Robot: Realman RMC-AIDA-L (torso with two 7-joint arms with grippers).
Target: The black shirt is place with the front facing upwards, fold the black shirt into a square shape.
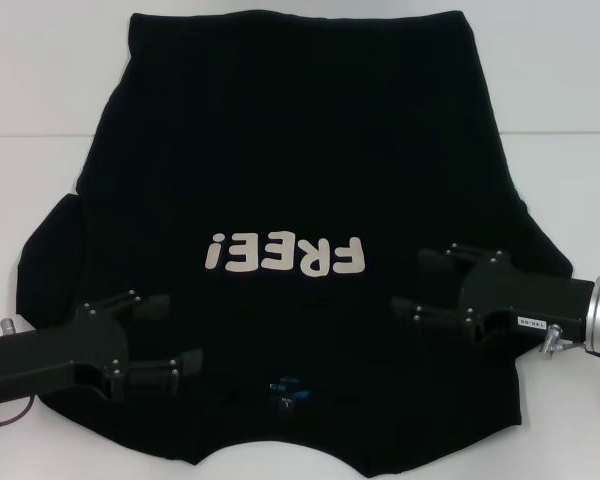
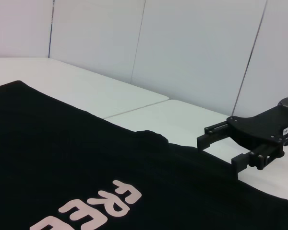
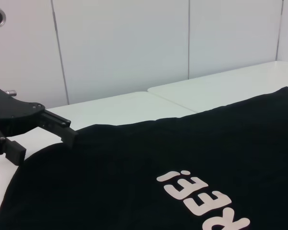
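Observation:
The black shirt [image 1: 290, 150] lies spread flat on the white table [image 1: 565, 70], front up. Its cream "FREE!" letters [image 1: 285, 255] are in the middle and its blue neck label [image 1: 285, 388] is at the near end. My left gripper [image 1: 168, 334] is open and empty over the shirt's near left shoulder area. My right gripper [image 1: 420, 283] is open and empty over the near right shoulder area. The left wrist view shows the shirt [image 2: 62, 158] and the right gripper [image 2: 222, 152] beyond it. The right wrist view shows the shirt [image 3: 182, 153] and the left gripper [image 3: 42, 140].
The table is made of white panels with a seam [image 1: 550, 132] running across under the shirt. White wall panels [image 2: 197, 48] stand behind it. The shirt's sleeves spread out to the left [image 1: 45, 250] and right [image 1: 540, 240].

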